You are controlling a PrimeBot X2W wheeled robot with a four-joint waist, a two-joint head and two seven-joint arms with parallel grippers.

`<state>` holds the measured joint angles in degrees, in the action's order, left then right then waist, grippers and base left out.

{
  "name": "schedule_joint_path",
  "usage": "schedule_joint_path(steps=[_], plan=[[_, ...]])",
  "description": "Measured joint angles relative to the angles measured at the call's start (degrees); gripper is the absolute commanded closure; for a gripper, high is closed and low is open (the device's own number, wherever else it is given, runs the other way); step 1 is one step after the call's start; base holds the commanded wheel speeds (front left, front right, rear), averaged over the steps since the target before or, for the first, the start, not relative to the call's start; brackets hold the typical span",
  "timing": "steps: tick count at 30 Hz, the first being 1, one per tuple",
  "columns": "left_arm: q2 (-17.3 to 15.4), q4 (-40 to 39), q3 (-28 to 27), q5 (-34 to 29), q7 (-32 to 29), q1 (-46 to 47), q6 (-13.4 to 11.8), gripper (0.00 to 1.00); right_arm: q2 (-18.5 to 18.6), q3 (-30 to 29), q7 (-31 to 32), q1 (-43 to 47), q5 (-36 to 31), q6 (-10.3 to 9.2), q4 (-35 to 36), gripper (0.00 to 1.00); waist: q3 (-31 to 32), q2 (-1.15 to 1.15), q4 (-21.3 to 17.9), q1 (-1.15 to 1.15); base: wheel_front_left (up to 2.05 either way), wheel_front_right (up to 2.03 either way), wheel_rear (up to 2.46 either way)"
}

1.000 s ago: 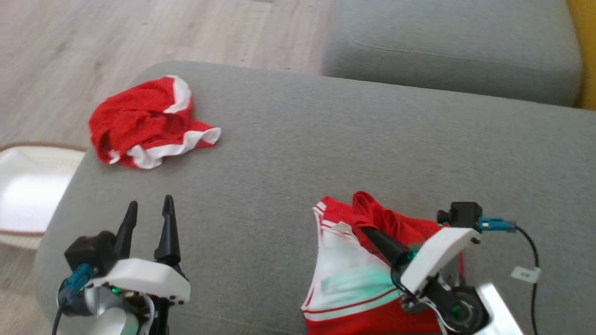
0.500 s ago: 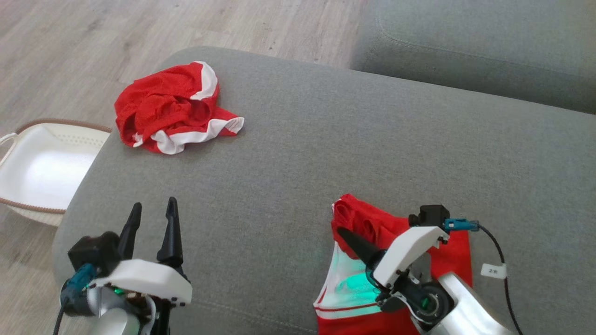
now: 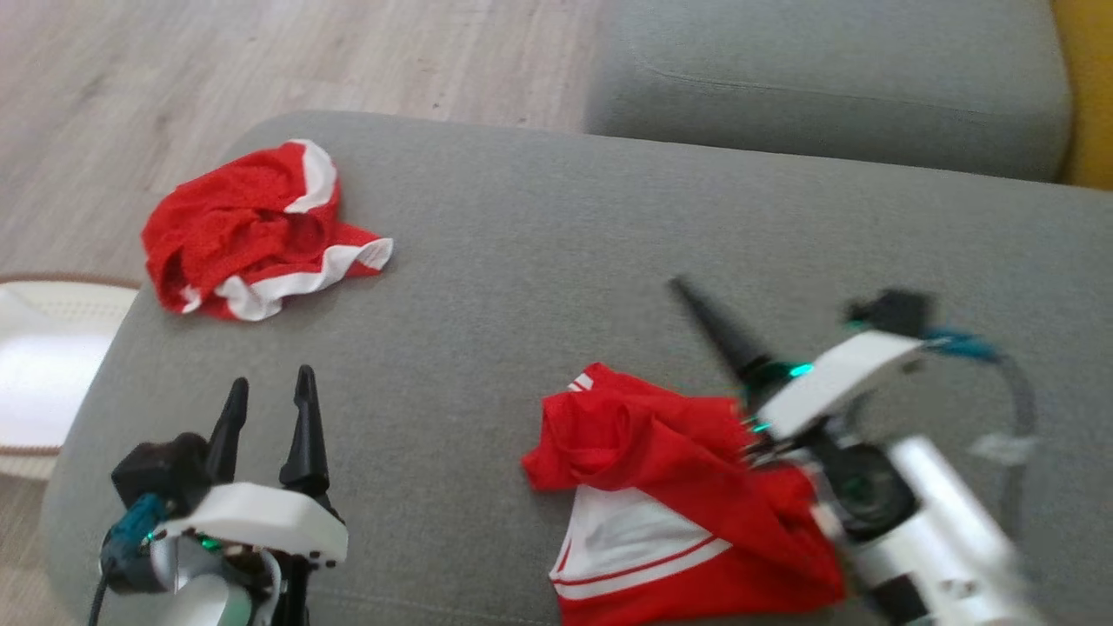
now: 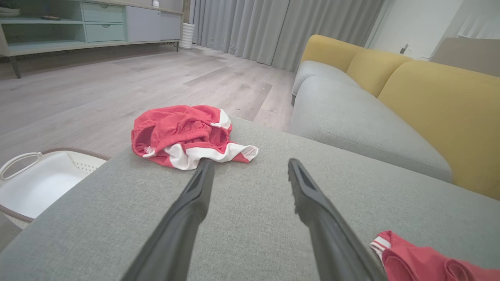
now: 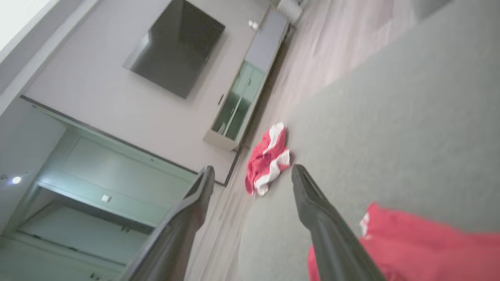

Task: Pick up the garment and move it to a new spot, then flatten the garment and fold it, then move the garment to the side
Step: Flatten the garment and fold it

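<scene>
Lying crumpled: garment (image 3: pixel 643 443), just left of right gripper (image 5: pixel 252 168), fingers apart, empty; left gripper (image 3: pixel 271 379) farther, likewise apart.

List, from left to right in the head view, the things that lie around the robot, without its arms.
white basket → crumpled red garment → red-and-white garment → yellow cushion

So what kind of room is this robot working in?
Most likely a home living room: a grey sofa with yellow back cushions, a flat screen mounted on the wall by a low cabinet, and a white laundry basket on the wood floor.
</scene>
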<state>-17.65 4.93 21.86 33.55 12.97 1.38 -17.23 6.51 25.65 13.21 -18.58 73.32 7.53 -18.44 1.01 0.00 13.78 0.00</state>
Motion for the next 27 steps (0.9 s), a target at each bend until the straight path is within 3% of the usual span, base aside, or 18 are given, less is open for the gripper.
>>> schedule_joint_path(steps=[5,9,10,11,20,27], plan=[[0.2,0.0,-0.2,0.4,0.3,0.0,0.0,0.0,10.9,-7.1,-3.2,0.2,-12.5,0.0,0.9,0.0,0.1,0.0,-2.0,0.0,0.0,0.0,0.0],[0.6,0.0,-0.1,0.4,0.6,0.0,0.0,0.0,12.1,-11.2,-0.7,1.5,-16.9,0.0,-1.6,0.0,-0.1,0.0,-2.4,0.0,0.0,0.0,0.0],[0.6,0.1,-0.1,0.4,0.8,0.0,0.0,0.0,11.4,-11.4,0.7,1.8,-17.2,0.0,-2.0,0.35,-0.1,0.0,-2.4,0.0,0.0,0.0,0.0],[0.6,0.1,-0.1,0.4,0.7,0.0,0.0,0.0,10.3,-11.8,2.1,2.0,-17.2,0.0,-2.7,1.0,-0.1,0.0,-2.4,0.0,0.0,0.0,0.0],[1.2,0.8,0.0,0.4,0.8,0.0,0.5,0.0,4.6,-11.3,21.3,2.7,-17.7,0.0,-8.1,1.0,-0.7,0.0,-0.5,0.0,0.0,0.0,0.0],[1.5,1.7,0.1,0.4,0.8,0.0,0.7,0.0,0.4,-12.3,31.4,5.2,-17.5,0.0,-8.8,1.0,-1.1,0.0,2.0,0.0,0.0,0.0,0.0]])
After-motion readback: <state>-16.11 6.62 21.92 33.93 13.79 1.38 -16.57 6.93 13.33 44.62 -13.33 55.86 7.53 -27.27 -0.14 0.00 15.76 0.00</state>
